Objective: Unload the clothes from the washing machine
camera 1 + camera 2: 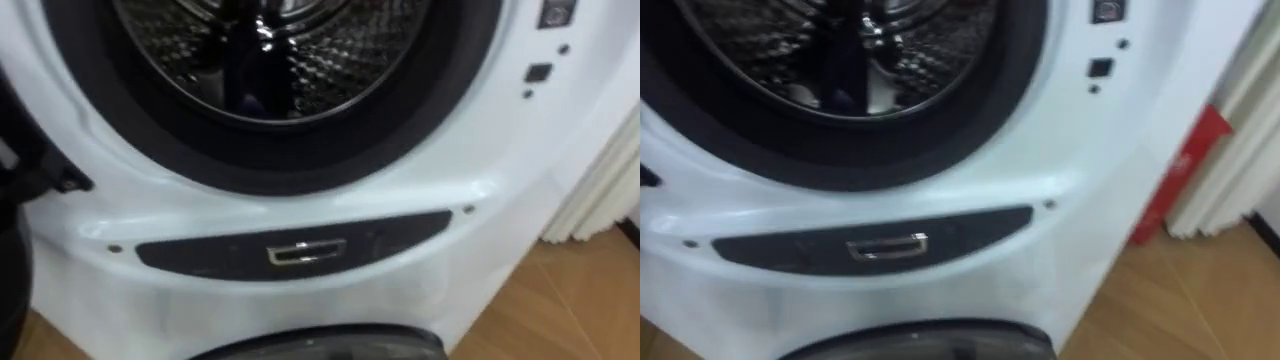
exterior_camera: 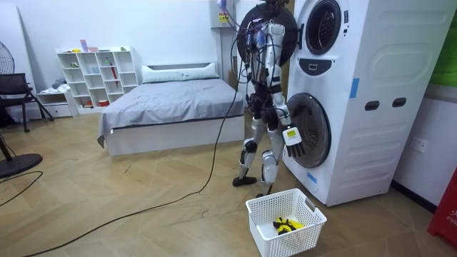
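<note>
One dark lump point(image 1: 250, 60) sits in the middle of the upper drum point(image 1: 170, 50) of the washing machine point(image 2: 371, 143). Honestly, I can't tell if it's clothing or just part of the drum's back wall. It runs roughly up and down across the part of the opening I can see.

Just below the drum is the dark panel strip point(image 1: 300, 250), and under that the lower door point(image 2: 314, 132). That's where the right hand point(image 2: 294, 140) hangs, in front of the lower door and well below the drum's opening. Its fingers are loose and pointing down, holding and touching nothing as far as I can see.

So I'd guess the reach is up and forward, since the lump lies above and beyond the hand. Further down from the drum, a white basket point(image 2: 251, 208) stands on the floor point(image 2: 143, 214) and holds a yellow-and-black item point(image 2: 286, 225).
</note>
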### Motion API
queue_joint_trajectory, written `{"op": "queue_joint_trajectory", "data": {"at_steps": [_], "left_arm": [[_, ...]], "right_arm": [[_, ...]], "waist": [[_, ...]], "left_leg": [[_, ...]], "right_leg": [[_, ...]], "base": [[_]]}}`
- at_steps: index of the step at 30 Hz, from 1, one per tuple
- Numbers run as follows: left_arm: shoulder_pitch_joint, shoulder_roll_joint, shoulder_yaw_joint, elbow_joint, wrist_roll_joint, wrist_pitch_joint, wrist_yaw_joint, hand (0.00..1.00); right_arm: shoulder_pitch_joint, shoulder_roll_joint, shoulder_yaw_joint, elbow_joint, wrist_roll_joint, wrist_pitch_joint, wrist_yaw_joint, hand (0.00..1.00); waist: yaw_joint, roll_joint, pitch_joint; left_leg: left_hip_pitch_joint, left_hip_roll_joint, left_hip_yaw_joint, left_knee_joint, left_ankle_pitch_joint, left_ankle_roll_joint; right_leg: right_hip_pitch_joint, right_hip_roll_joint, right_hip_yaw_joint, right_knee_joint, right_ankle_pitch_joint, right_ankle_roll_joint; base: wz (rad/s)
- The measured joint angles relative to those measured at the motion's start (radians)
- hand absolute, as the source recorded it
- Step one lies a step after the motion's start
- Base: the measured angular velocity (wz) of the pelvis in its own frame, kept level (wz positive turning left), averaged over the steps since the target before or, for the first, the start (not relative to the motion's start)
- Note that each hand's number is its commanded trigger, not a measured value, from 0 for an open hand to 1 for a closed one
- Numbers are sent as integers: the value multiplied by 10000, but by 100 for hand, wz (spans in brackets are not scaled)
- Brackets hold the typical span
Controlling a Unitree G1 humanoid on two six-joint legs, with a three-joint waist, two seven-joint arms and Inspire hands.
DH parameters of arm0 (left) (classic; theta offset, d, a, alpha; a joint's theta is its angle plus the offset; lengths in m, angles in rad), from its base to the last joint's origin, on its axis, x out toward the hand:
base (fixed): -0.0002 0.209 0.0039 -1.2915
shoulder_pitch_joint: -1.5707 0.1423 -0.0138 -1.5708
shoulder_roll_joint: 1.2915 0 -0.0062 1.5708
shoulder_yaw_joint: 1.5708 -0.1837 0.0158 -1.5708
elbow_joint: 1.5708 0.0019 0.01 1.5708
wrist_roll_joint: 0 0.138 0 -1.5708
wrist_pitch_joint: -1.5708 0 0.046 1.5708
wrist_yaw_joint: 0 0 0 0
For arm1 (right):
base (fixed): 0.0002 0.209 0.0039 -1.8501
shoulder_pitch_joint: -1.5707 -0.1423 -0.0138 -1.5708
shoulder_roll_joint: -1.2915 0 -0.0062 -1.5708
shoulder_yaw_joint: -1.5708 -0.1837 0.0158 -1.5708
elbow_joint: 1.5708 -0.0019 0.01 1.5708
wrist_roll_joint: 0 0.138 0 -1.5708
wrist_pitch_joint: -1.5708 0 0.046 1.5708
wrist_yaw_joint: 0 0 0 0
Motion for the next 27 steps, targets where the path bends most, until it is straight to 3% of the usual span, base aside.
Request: {"op": "queue_joint_trajectory", "data": {"at_steps": [7,14,18,20,22,24,25,27], "left_arm": [[386,-29,431,0,0,9,14,0],[383,-73,743,133,17,10,219,0],[630,-62,1218,118,445,14,256,0],[687,-37,1487,77,557,13,382,0],[822,-6,1632,-48,1013,18,370,0],[945,-35,1636,-253,1277,25,289,0],[899,-46,1668,-342,1285,27,164,0],[789,-50,1717,-393,1292,80,55,0]], "right_arm": [[-201,65,106,139,-67,318,111,0],[-335,119,204,355,-86,344,189,0],[-258,216,224,295,-414,415,339,0],[-244,243,218,287,-549,455,507,0],[-248,241,194,83,-905,559,548,0],[-278,221,189,-18,-1068,523,536,0],[-273,204,202,-7,-1111,520,523,0],[-240,179,179,1,-1425,524,534,0]], "waist": [[289,-84,-21],[568,-33,9],[738,-163,-1],[732,-273,-7],[799,-392,14],[918,-334,4],[1003,-216,-10],[934,-152,-55]], "left_leg": [[284,10,-240,-3,-1,-1],[392,114,-317,-43,-150,-77],[430,246,-213,122,-238,-183],[339,383,-218,619,-475,-311],[-337,646,-223,2547,-873,-632],[-1078,935,-352,4260,-909,-673],[-1503,1110,-665,5057,-873,-675],[-1767,1235,-932,5636,-704,-794]], "right_leg": [[456,-14,-196,-144,-81,43],[529,99,-212,-118,-91,22],[503,210,-208,109,-245,-137],[514,287,-245,388,-464,-255],[341,396,-228,809,-741,-510],[354,554,-169,827,-732,-695],[392,786,-81,761,-693,-852],[348,943,-104,756,-702,-1070]], "base": [[11],[1],[-5],[0],[-15],[-36],[-37],[-12]]}}
